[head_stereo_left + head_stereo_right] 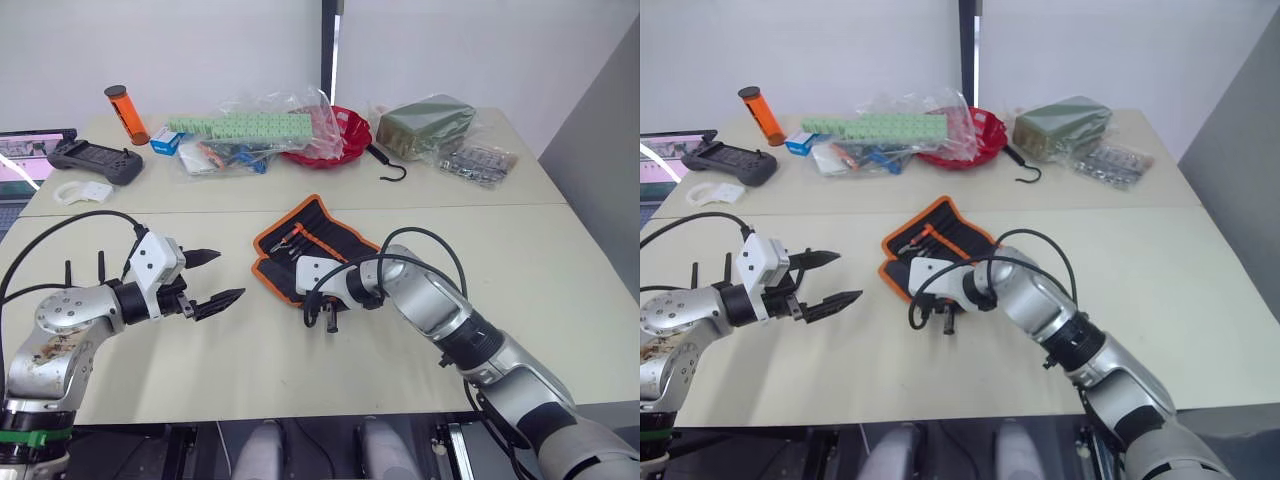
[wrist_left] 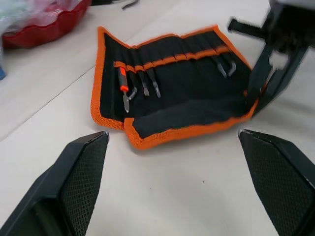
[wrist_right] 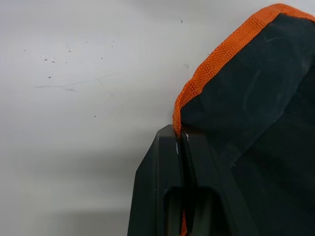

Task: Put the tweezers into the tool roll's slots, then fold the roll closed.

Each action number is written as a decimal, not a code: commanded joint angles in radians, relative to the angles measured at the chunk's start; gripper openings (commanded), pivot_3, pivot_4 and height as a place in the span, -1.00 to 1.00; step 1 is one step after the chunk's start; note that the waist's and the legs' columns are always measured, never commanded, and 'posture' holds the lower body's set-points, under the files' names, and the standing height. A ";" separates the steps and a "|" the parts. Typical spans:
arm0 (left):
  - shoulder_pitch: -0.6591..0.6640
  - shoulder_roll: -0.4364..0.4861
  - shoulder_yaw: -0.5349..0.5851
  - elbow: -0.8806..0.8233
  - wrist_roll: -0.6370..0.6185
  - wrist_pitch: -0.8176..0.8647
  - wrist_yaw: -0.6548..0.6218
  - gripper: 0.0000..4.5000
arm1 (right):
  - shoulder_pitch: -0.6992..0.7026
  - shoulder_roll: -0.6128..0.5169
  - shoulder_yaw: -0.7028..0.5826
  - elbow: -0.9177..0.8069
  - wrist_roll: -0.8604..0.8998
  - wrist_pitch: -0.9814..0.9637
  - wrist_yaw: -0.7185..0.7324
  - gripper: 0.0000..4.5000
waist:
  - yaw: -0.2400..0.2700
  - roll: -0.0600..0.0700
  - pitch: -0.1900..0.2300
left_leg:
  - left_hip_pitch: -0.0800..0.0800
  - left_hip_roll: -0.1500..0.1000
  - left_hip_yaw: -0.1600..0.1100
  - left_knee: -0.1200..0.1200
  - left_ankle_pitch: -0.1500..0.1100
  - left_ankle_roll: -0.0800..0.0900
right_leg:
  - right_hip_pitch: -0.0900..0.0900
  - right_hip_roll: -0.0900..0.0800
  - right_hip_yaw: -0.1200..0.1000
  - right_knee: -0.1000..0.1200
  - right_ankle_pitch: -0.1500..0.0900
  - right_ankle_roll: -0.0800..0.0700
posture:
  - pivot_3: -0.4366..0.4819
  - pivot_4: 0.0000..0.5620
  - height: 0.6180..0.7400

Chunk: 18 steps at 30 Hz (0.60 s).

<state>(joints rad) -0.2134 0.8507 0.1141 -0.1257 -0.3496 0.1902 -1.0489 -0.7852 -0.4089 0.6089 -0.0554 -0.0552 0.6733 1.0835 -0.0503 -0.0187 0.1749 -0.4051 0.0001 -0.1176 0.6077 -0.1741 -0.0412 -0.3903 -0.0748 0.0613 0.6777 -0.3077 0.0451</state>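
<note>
The tool roll [image 1: 312, 245] lay open at the middle of the bench [image 1: 560, 250], tweezers [image 2: 142, 83] seated in its slots [image 2: 162, 61]. The right gripper [image 3: 181, 142] was pinched tight on the roll's orange-trimmed near edge. The left gripper [image 1: 205, 280] hovered above the bench toward its left edge, fingers spread and holding nothing, apart from the roll.

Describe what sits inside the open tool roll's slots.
In the tool roll, tweezers and an orange-handled tool sit in the slots; their upper ends are covered. The right gripper pinches the edge.
</note>
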 commanded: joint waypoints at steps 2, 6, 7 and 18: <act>-0.177 0.051 -0.135 0.226 0.197 -0.337 -0.129 1.00 | -0.004 -0.007 -0.021 -0.070 0.028 0.023 0.019 -0.98 | 0.008 0.000 0.000 | 0.000 0.000 0.000 0.001 0.000 0.000 | 0.000 0.000 0.000 0.000 0.000 0.000 | -0.05 -0.47 1.00; -0.362 0.002 -0.228 0.467 0.311 -0.550 -0.140 1.00 | -0.003 0.001 -0.024 -0.079 0.024 0.038 0.007 -0.98 | 0.007 -0.001 0.000 | -0.001 0.000 0.000 0.001 0.000 0.000 | 0.000 0.000 0.000 0.000 0.000 0.000 | -0.05 -0.47 1.00; -0.391 -0.009 -0.247 0.509 0.333 -0.592 -0.142 1.00 | -0.003 0.004 -0.025 -0.080 0.022 0.043 0.001 -0.98 | 0.007 -0.001 0.000 | -0.001 0.000 0.000 0.001 0.000 0.000 | -0.001 0.000 0.000 0.000 0.000 0.001 | -0.05 -0.47 1.00; -0.546 -0.103 -0.366 0.736 0.480 -0.870 -0.107 0.75 | 0.008 0.008 -0.042 -0.113 0.040 0.093 -0.045 -1.00 | 0.003 -0.001 0.001 | -0.003 -0.001 0.000 0.001 0.000 0.000 | -0.002 0.000 0.000 0.002 0.000 0.002 | -0.05 -0.47 1.00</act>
<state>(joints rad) -0.7298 0.7433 -0.2582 0.6057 0.1189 -0.6468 -1.1772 -0.7743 -0.4019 0.5960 -0.1257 -0.0268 0.7646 1.0445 -0.0474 -0.0198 0.1754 -0.4078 -0.0008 -0.1178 0.6092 -0.1741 -0.0409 -0.3925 -0.0749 0.0608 0.6800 -0.3073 0.0469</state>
